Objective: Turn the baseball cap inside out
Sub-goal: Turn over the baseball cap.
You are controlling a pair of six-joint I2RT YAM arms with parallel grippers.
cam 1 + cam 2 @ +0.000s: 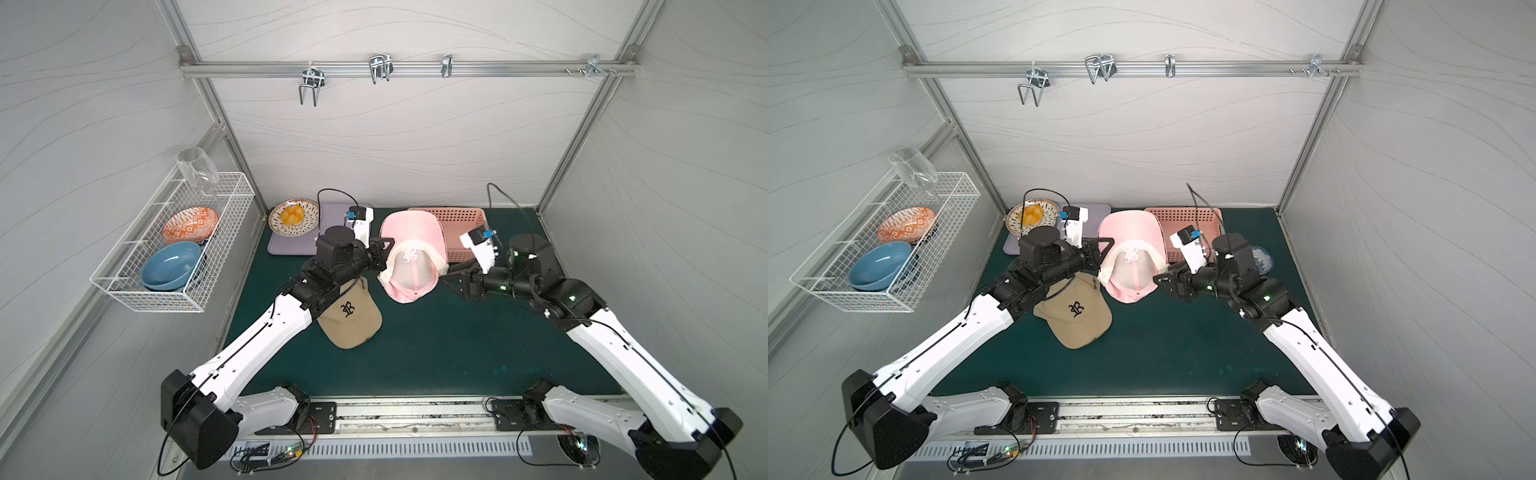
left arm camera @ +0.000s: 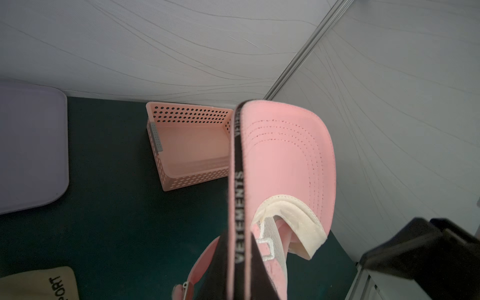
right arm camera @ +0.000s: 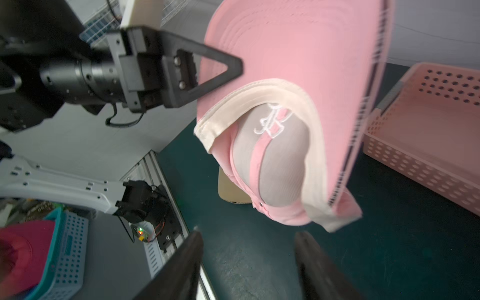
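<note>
A pink baseball cap (image 1: pixel 409 266) (image 1: pixel 1133 266) hangs above the green mat at the back middle. Its brim points up and back. The crown bulges toward the front with white mesh lining and reversed embroidery outward (image 3: pixel 275 145). My left gripper (image 1: pixel 388 245) (image 1: pixel 1106 245) (image 2: pixel 240 272) is shut on the brim's left edge, where a black lettered tape runs (image 2: pixel 239 207). My right gripper (image 1: pixel 446 280) (image 1: pixel 1158 278) (image 3: pixel 246 236) stands open just right of the crown, with nothing between its fingers and a small gap to the cap.
A tan cap (image 1: pixel 351 320) (image 1: pixel 1075 320) lies on the mat under the left arm. A pink perforated basket (image 1: pixel 461 224) (image 2: pixel 192 153) stands behind the pink cap. At the back left a lilac tray (image 1: pixel 291 245) holds a patterned bowl (image 1: pixel 293 216). A wire rack (image 1: pixel 174 249) hangs on the left wall.
</note>
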